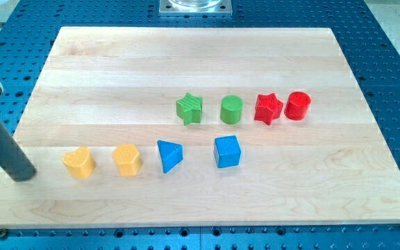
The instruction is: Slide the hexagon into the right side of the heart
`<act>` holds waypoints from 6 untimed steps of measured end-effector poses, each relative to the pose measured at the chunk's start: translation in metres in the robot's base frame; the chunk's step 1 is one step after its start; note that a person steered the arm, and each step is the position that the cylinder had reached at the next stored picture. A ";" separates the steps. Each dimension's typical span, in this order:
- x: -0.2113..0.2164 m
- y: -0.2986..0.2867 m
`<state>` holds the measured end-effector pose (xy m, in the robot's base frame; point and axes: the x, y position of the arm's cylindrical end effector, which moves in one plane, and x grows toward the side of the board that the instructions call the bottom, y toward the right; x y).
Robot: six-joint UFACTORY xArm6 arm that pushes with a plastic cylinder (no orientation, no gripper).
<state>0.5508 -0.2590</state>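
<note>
my tip [23,175] rests on the wooden board [117,55] at the lower left of the frame, touching nothing, left of the yellow heart [79,162]. the yellow hexagon [127,160], a low block with flat sides, stands just right of the heart, apart from it. further right are the blue triangle [169,155] and the blue cube [227,151].

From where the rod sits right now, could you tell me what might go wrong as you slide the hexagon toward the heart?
1. My tip is at the view's left of the yellow heart, while the yellow hexagon lies on the heart's far side; crossing over could knock the heart.
2. The blue triangle sits close at the hexagon's right, just where I must get behind it, so I may nudge it.
3. An off-centre push may spin the hexagon past the heart.
</note>
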 end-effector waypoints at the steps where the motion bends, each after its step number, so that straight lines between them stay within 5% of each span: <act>1: 0.003 0.000; 4: 0.067 0.030; 6: 0.021 0.197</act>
<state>0.5720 -0.0619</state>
